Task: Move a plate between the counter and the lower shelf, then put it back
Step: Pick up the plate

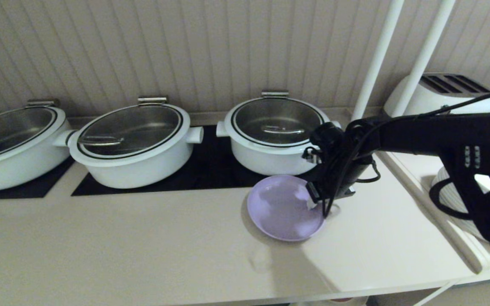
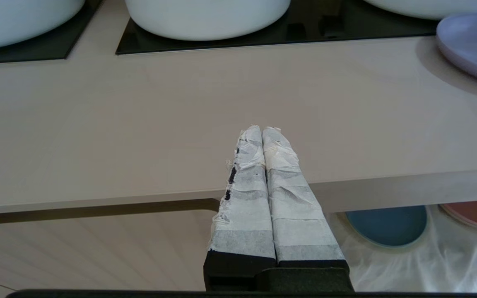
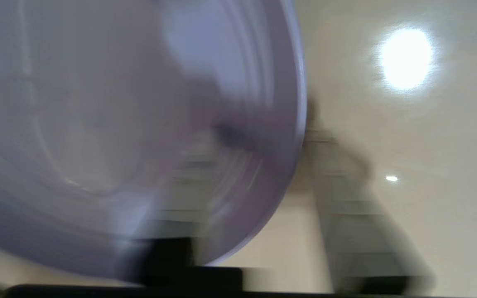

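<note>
The lilac plate (image 1: 285,208) is seen on the bench (image 1: 143,246), just in front of the rightmost pot (image 1: 272,136). Its right rim is straddled by the right gripper (image 1: 319,199); a firm grip cannot be confirmed. The left gripper (image 2: 263,136) is held closed, empty.

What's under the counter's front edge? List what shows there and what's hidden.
Below the counter, the left wrist view shows a blue plate and a pink plate on a wrinkled white cloth. The counter's front edge covers the plates' far parts and the shelf's depth.
</note>
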